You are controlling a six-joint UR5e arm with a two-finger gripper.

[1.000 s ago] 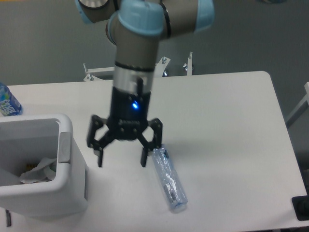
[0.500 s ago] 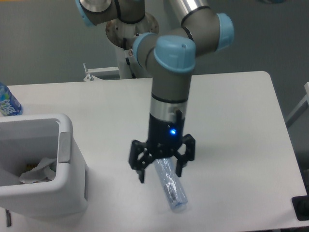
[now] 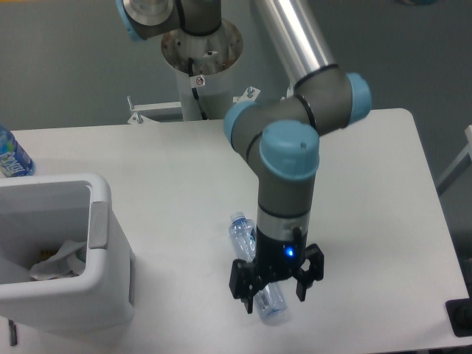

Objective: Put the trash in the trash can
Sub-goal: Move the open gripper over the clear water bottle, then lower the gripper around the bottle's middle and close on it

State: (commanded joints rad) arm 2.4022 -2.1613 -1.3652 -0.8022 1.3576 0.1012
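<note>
My gripper (image 3: 275, 290) hangs over the far end of the clear plastic bottle (image 3: 248, 254), fingers spread wide to either side of it and closed on nothing; one finger (image 3: 239, 281) stands on the bin side of the bottle, the other (image 3: 313, 271) on the opposite side, and I cannot tell whether either tip touches the table (image 3: 369, 184). The bottle lies on its side, slanting across the tabletop, its capped end pointing back toward my base and its other end tucked beneath my wrist. I judge the risk is in where I am set: I sit near the bottle's end instead of its middle, so when I close, the crinkled thin plastic may buckle, squirt out lengthwise, or pivot and hang tilted from one end. A round, light bottle can also roll away if one finger meets it first. If it hangs skewed, the long body may catch the thick rim of the trash can (image 3: 99, 221), which stands well apart at the table's left, with the crumpled paper wrapper (image 3: 59, 262) already lying inside. The blue-labelled bottle (image 3: 11, 156) beyond the bin is not mine to take.
</note>
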